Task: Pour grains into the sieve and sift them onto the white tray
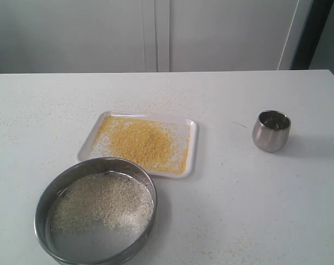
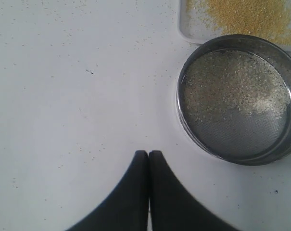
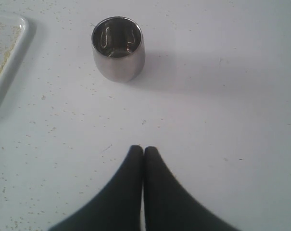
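The sieve (image 1: 95,212) rests on the table at the front left, with pale whitish grains (image 1: 103,201) lying on its mesh. Just behind it the white tray (image 1: 192,149) carries a spread of golden-yellow grains (image 1: 142,143). The left wrist view shows the same sieve (image 2: 183,110) and a corner of the tray (image 2: 186,29). My left gripper (image 2: 148,153) is shut and empty, over bare table beside the sieve. My right gripper (image 3: 144,148) is shut and empty too, a short way from the small steel cup (image 3: 118,48). Neither gripper appears in the exterior view.
The steel cup (image 1: 271,131) stands upright at the right of the table and looks empty. Stray granules speckle the white tabletop (image 1: 238,210) around tray and sieve. A pale wall with panel seams runs behind the table's far edge.
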Action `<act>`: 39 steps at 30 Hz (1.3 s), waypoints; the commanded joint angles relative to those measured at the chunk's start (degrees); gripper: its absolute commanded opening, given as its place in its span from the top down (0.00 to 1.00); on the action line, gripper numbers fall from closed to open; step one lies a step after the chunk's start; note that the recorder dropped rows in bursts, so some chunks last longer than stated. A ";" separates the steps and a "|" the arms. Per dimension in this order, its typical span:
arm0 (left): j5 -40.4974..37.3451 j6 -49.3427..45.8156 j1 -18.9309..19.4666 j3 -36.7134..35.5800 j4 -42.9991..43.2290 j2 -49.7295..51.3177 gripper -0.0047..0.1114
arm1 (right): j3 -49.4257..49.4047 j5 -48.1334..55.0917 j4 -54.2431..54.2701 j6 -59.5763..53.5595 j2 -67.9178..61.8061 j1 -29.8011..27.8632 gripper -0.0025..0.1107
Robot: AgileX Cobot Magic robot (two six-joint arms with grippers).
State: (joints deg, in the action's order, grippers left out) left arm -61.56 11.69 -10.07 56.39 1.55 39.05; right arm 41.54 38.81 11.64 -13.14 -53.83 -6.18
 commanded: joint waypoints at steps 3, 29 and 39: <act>-0.62 -0.14 0.26 -0.40 -0.38 -0.39 0.96 | -0.25 -0.64 0.35 1.86 0.25 -0.24 0.98; 8.08 -0.14 4.24 -8.70 1.22 -10.41 0.96 | -0.25 -0.78 0.35 1.43 0.25 -0.24 0.98; 19.34 -0.14 4.24 -22.43 2.07 -18.60 0.96 | -0.25 -0.78 0.35 1.43 0.25 -0.24 0.98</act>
State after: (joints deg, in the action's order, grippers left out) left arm -44.09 11.56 -6.04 36.74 2.90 22.33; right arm 41.54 38.81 11.64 -11.95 -53.83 -6.18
